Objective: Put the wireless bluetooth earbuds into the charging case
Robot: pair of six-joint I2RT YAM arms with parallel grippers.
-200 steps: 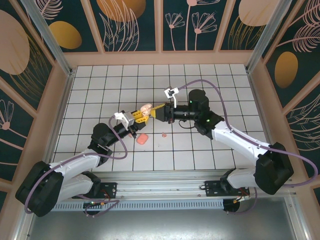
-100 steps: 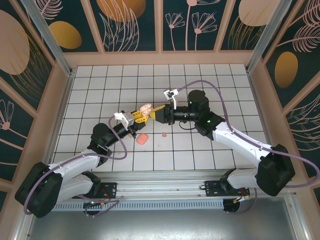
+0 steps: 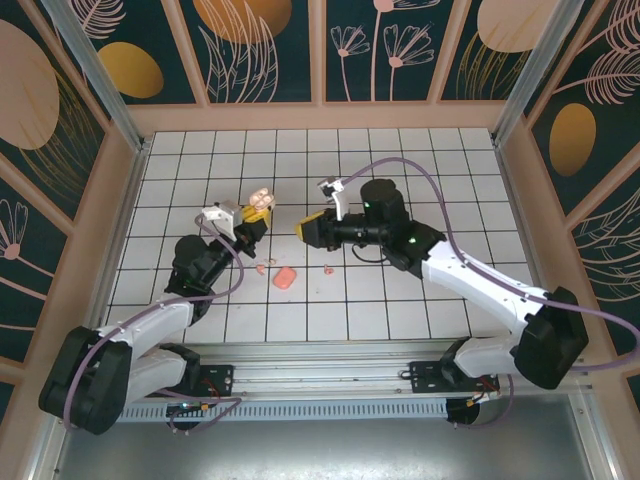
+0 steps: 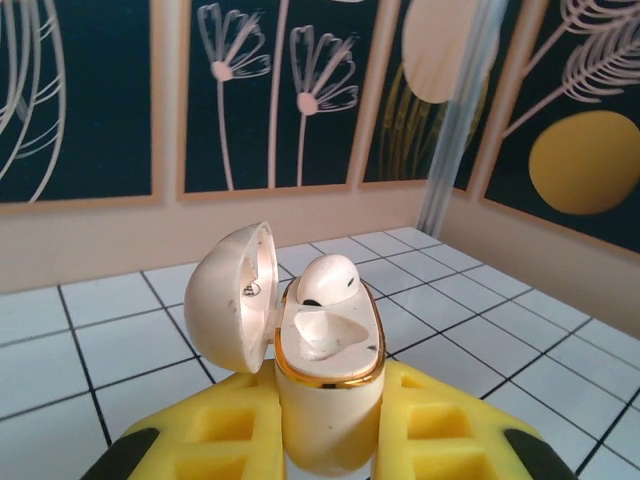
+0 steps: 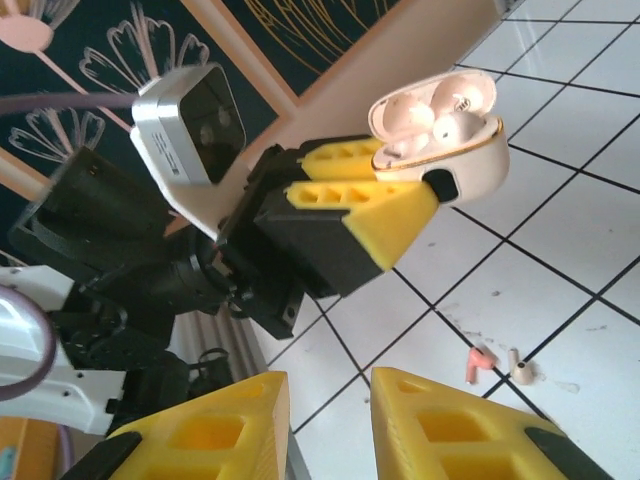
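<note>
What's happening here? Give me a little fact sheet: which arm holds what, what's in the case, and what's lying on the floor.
Left tool: shut on the charging case, held up off the tiles
Lid: open
Inside the case: one earbud seated; the slot beside it looks empty
Right tool: open, holding nothing, apart from the case
On the tiles: salmon-pink block; tiny pink piece and tiny pale piece, too small to identify

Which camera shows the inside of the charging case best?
Left wrist: the charging case is close up, lid open, one earbud seated, the other well empty. Right wrist shows it smaller, from the side; top external, a tiny pale shape.
</note>
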